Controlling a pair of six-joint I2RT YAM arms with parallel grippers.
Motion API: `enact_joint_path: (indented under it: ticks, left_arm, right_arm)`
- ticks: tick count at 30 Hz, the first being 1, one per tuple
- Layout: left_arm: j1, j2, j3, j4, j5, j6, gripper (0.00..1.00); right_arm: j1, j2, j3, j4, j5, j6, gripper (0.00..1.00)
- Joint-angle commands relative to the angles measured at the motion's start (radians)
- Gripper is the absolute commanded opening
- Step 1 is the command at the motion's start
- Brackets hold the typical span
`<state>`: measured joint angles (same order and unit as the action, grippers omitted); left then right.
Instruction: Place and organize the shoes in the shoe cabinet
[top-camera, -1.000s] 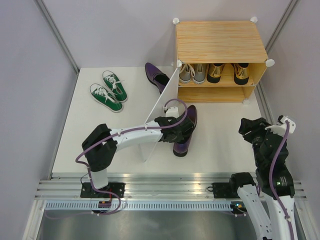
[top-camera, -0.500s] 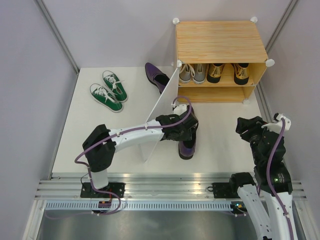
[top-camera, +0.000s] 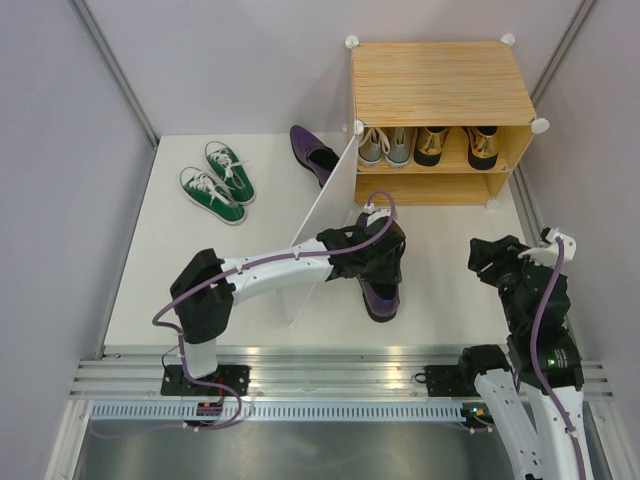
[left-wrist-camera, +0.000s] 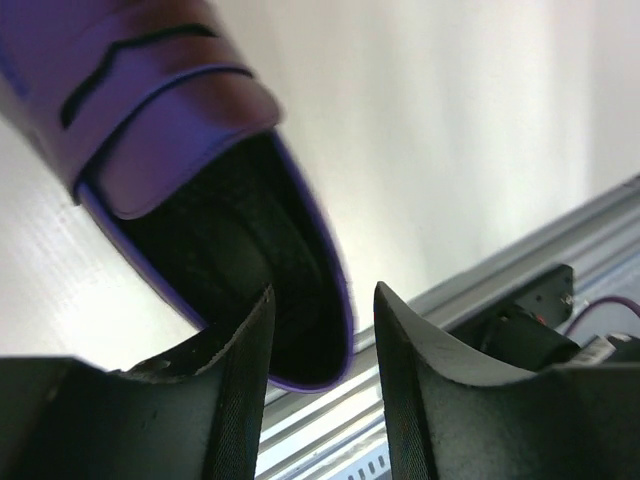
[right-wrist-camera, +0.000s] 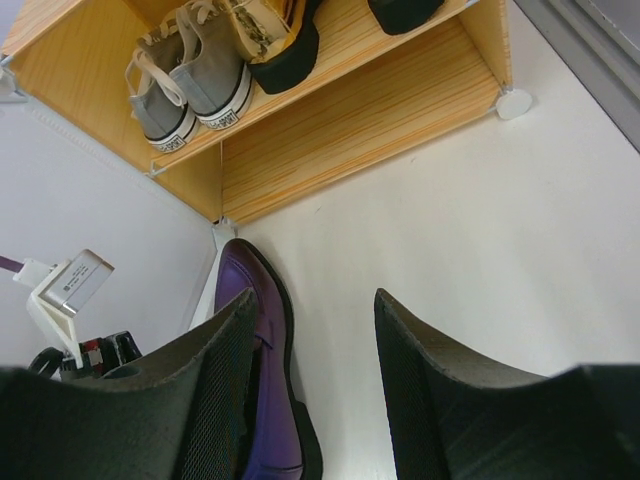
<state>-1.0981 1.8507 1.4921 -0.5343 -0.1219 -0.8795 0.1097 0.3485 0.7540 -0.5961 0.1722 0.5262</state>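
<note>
One glossy purple shoe lies on the table in front of the shoe cabinet; it also shows in the left wrist view and the right wrist view. My left gripper hovers over its heel, open, with the heel rim just beyond the fingers and not pinched. The other purple shoe lies left of the cabinet. Green sneakers sit at the far left. Grey sneakers and gold shoes stand on the upper shelf. My right gripper is open over bare table.
The cabinet's white door panel swings out toward the front, beside my left forearm. The lower shelf holds nothing. Grey walls close in both sides, and a metal rail runs along the near edge.
My left gripper has opened and let go of the purple shoe, which now lies farther right with its heel toward me. The right gripper drifted slightly left.
</note>
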Motion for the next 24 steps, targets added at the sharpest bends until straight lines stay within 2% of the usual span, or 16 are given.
enact_joint_path:
  ticks: [1, 7, 12, 15, 17, 18, 20, 22, 24]
  left_arm:
    - [-0.013, -0.053, 0.054, 0.065, 0.056, 0.1, 0.5]
    - [-0.006, -0.163, 0.092, -0.016, -0.004, 0.201, 0.52]
    - [-0.006, -0.281, 0.189, -0.116, -0.042, 0.344, 0.53]
    - [-0.005, -0.369, 0.269, -0.147, -0.108, 0.427, 0.57]
    - [-0.003, -0.412, 0.299, -0.159, -0.182, 0.474, 0.61]
    - [-0.003, -0.462, 0.3, -0.164, -0.259, 0.516, 0.68]
    - [0.012, -0.505, 0.292, -0.18, -0.339, 0.542, 0.74]
    - [0.039, -0.562, 0.266, -0.2, -0.404, 0.567, 0.82]
    - [0.121, -0.596, 0.238, -0.24, -0.398, 0.562, 0.83]
  right_arm:
    - [0.004, -0.013, 0.021, 0.01, -0.022, -0.038, 0.56]
    - [0.004, -0.028, 0.005, -0.007, -0.088, -0.058, 0.64]
    - [0.002, -0.037, -0.036, -0.002, -0.339, -0.097, 0.77]
    - [0.004, -0.028, -0.048, -0.005, -0.425, -0.086, 0.83]
    - [0.004, -0.02, -0.062, -0.008, -0.471, -0.057, 0.89]
    - [0.002, -0.013, -0.085, -0.007, -0.52, -0.028, 0.91]
    - [0.004, -0.013, -0.116, 0.021, -0.562, -0.008, 0.98]
    - [0.002, -0.023, -0.156, 0.035, -0.592, 0.006, 0.98]
    - [0.002, -0.028, -0.191, 0.054, -0.603, 0.011, 0.98]
